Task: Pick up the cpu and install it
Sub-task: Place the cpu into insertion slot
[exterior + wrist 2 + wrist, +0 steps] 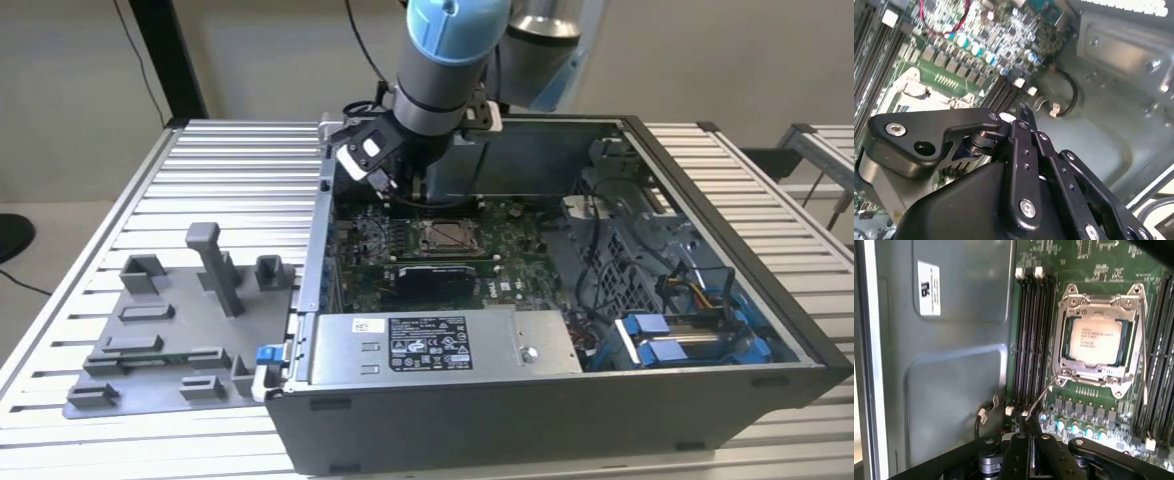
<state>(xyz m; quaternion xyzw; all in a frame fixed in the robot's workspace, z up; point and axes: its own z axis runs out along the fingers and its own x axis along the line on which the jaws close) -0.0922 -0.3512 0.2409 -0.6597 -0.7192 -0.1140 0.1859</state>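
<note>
There's the cpu (1097,341), lying flat inside the socket frame (1066,340). Just off the frame's corner, the pincer (1029,427) has its fingers together, right at the thin lever's (1046,392) end, inside the computer case (534,410).

Small square cpu (1097,341): pale silver-grey metal top, matt, smooth. Square socket frame (1066,330): bright glossy metal. Green circuit board (1094,260): slight sheen. Ribbed desk (227,180): matt silver metal.
</note>
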